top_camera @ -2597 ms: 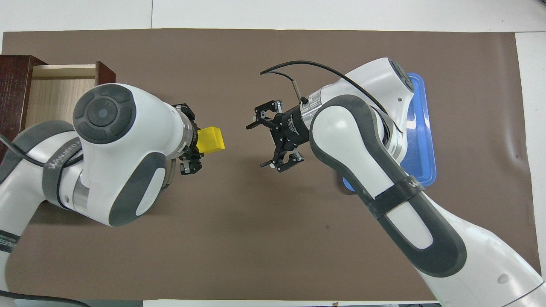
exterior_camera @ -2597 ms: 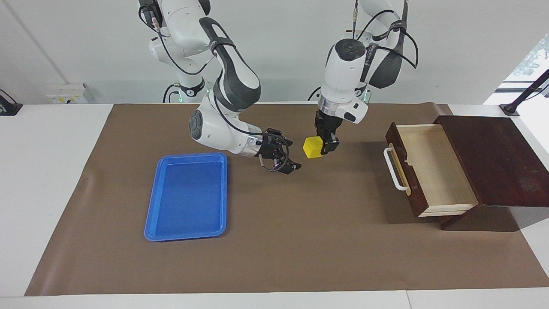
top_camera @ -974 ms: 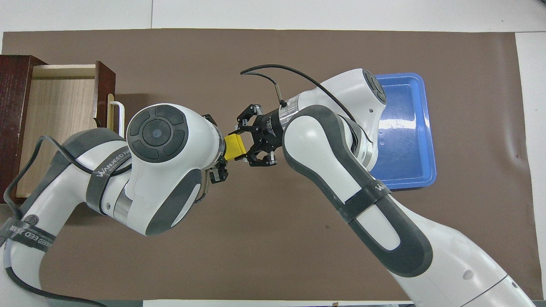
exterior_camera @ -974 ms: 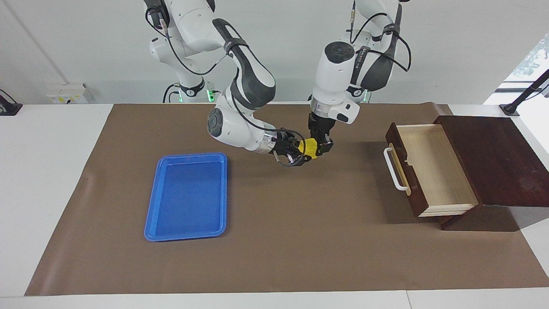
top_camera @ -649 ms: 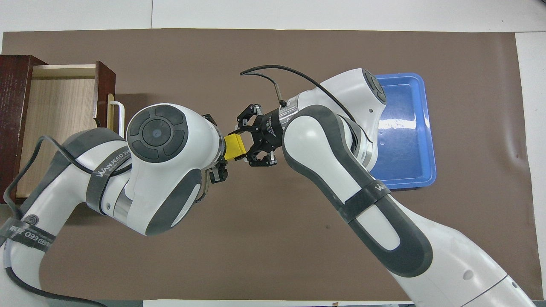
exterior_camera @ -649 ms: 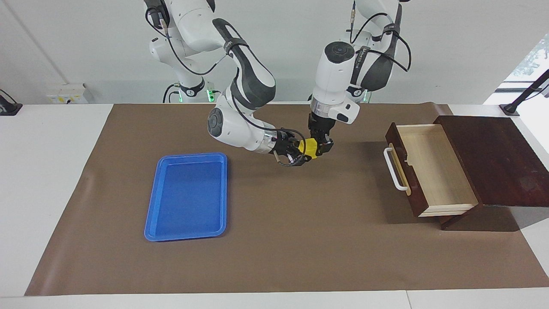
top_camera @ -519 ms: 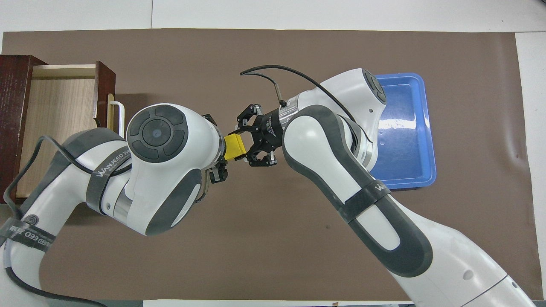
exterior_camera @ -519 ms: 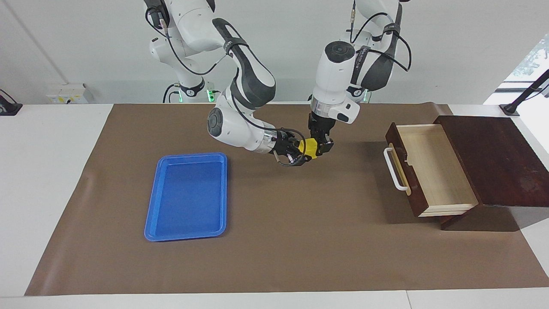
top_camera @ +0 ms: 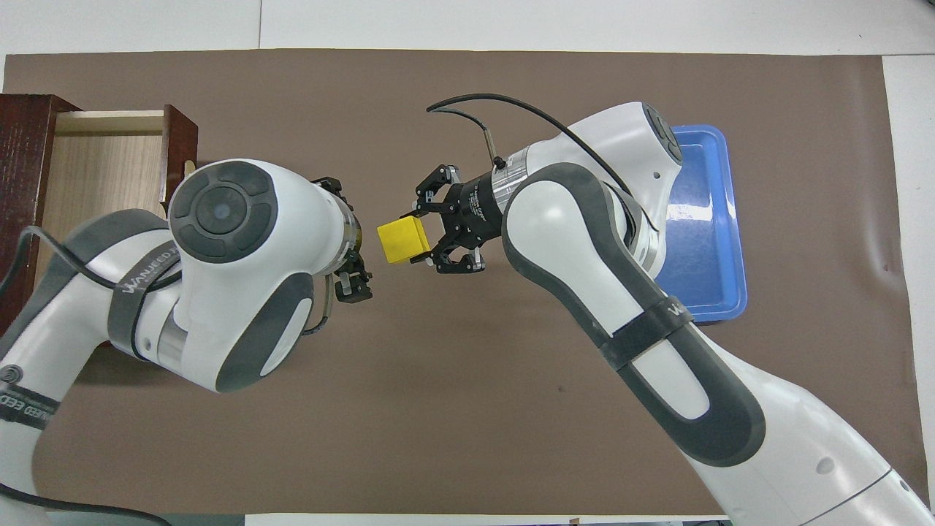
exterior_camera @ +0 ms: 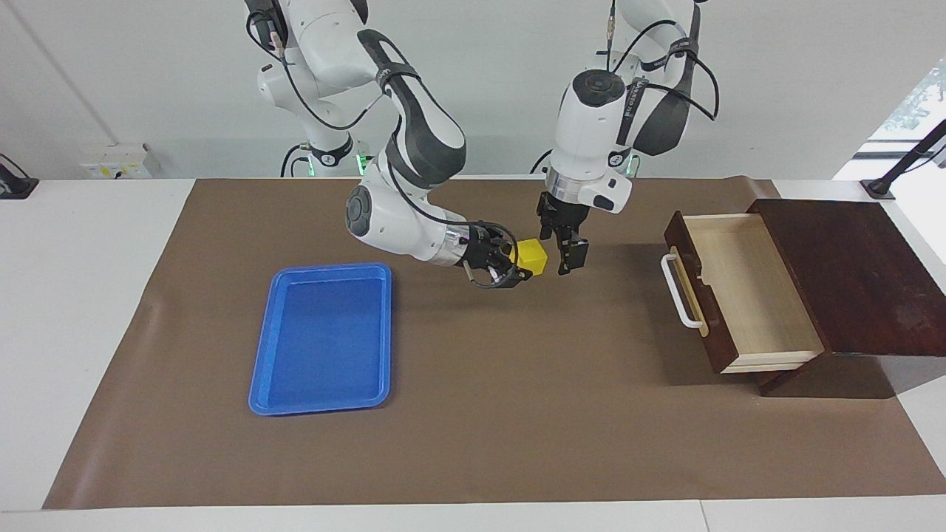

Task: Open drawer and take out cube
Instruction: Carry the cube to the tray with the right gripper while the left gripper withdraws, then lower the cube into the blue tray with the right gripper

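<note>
White wall (exterior_camera: 480, 89), bright window (exterior_camera: 913, 103).

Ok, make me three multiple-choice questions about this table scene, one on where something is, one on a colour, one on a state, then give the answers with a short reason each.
1. Where is the cube?
A. in the drawer
B. in the right gripper, above the mat
C. on the tray

2. What colour is the tray?
A. blue
B. red
C. green

3. How is the drawer?
A. shut
B. lifted off the table
C. pulled open

Answers:
1 B: the cube sits between the fingers of the right gripper, above the brown mat, while the left gripper stands open just beside it.
2 A: the tray is blue.
3 C: the drawer shows its bare light-wood inside.
</note>
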You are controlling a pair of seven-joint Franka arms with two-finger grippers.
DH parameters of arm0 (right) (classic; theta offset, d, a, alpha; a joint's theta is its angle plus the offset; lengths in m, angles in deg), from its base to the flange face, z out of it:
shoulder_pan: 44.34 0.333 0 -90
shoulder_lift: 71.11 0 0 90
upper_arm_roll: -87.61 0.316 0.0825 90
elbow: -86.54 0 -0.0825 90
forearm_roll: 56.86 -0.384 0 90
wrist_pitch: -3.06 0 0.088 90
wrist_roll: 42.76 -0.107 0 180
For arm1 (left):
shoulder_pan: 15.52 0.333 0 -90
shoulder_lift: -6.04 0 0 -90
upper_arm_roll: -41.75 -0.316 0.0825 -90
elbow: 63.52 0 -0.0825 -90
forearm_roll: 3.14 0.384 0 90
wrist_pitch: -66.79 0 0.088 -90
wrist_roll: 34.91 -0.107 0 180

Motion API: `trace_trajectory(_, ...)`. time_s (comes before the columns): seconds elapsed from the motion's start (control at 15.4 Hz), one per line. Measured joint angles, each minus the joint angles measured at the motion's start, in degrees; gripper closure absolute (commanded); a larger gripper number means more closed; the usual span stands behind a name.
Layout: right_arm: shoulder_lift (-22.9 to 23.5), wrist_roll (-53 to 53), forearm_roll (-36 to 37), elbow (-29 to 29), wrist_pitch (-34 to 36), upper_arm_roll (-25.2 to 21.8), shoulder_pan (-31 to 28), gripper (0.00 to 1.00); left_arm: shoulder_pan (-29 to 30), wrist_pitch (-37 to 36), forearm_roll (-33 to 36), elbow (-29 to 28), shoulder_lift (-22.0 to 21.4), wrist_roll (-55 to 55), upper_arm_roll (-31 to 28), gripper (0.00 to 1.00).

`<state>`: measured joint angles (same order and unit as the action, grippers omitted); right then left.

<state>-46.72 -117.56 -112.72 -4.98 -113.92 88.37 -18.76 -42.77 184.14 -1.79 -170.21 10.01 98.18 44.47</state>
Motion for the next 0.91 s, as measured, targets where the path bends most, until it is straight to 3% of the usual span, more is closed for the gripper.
trace_trajectory(0.26,0.0,-0.1,0.0,0.2,4.2,-0.4,-4.1,1.00,8.4,-0.3,0.4,-1.1,-0.8,-10.7,-0.3,0.00)
trace_trajectory(0.58,0.0,1.9,0.1,0.2,12.1,-0.9,-17.6,1.00,16.9,-0.1,2.5,-3.3,-0.2,-35.5,-0.6,0.00)
trace_trajectory(0.91,0.2,7.7,4.1,-3.4,13.3,-1.1,-25.2,1.00,22.0,0.9,6.3,-3.7,1.5,-43.9,-0.4,0.00)
